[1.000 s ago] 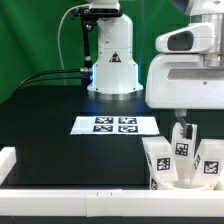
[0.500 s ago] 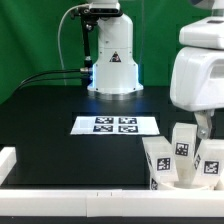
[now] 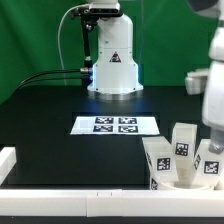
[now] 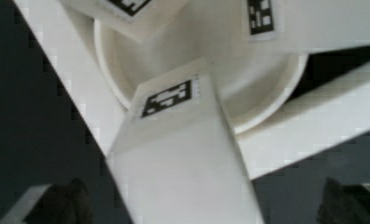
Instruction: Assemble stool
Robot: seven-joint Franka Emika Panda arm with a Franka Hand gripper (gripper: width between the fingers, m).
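The white stool stands at the exterior view's lower right. Its round seat [image 3: 186,180] lies flat, and three tagged block legs [image 3: 182,146] stick up from it. My arm [image 3: 214,85] hangs above it at the right edge, and its fingers are hard to make out there. In the wrist view, one tagged leg [image 4: 182,120] runs across the disc seat [image 4: 253,95]. My gripper [image 4: 203,205] is open. The leg passes between its dark fingertips [image 4: 57,203] with a gap on each side.
The marker board [image 3: 115,125] lies flat mid-table. The robot base [image 3: 112,60] stands behind it, with cables trailing to the exterior view's left. White border rails run along the left [image 3: 8,160] and the front edge [image 3: 80,200].
My arm has turned at the wrist and is now mostly out of frame. The stool and its legs have not moved.
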